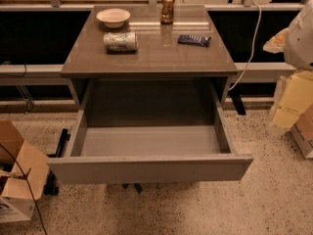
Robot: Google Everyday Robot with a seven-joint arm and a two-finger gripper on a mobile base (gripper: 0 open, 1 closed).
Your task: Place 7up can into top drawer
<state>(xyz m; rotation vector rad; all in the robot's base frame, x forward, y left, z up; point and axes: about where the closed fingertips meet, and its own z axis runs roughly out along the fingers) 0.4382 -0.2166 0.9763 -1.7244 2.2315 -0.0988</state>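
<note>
7up can [121, 41] lies sideways, well left of gripper [292, 99], which is open. Likely light, dentable; pinch mid-body.

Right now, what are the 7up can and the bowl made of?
The 7up can looks like thin metal, probably aluminium: silvery sheen, slightly dented. The bowl is pale and matte, maybe paper or plastic. The hand is at the right edge, apart from both.

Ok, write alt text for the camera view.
A 7up can lies sideways on a table above the open, empty top drawer. A bowl, gold-brown can and dark blue packet share the tabletop; the gripper is at the right edge.
</note>
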